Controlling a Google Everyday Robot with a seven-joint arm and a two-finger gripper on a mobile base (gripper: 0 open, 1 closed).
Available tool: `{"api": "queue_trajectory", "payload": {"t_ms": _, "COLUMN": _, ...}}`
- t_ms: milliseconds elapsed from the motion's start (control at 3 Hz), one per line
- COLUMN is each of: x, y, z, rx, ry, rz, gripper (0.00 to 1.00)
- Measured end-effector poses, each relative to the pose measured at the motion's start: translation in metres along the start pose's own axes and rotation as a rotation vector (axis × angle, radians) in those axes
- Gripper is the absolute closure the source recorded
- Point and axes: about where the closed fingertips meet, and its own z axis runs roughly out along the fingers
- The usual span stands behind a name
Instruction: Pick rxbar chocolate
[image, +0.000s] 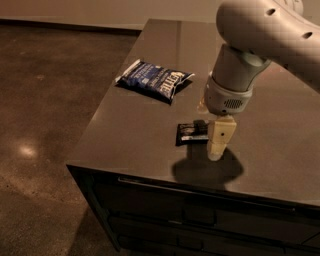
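The rxbar chocolate (189, 134) is a small flat black bar with white lettering. It lies flat on the dark tabletop (130, 135) near the front edge. My gripper (216, 146) hangs from the pale arm, pointing down at the bar's right end, low over the table. The bar's right end is hidden behind the gripper. The gripper's shadow falls on the table just in front of it.
A larger dark-blue crinkly chip bag (154, 80) lies on the table behind and left of the bar. The table's front edge (150, 175) is close below the bar, with drawers under it. The brown floor (45, 125) lies to the left.
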Motion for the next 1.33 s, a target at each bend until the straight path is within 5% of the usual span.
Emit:
{"api": "queue_trajectory", "payload": {"t_ms": 1000, "x": 0.005, "y": -0.009, "z": 0.005, "rx": -0.034, "ry": 0.021, "rz": 0.045, "gripper": 0.88}}
{"api": "queue_trajectory", "payload": {"t_ms": 1333, "x": 0.006, "y": -0.013, "z": -0.010, "rx": -0.014, "ry": 0.001, "rz": 0.070, "gripper": 1.00}}
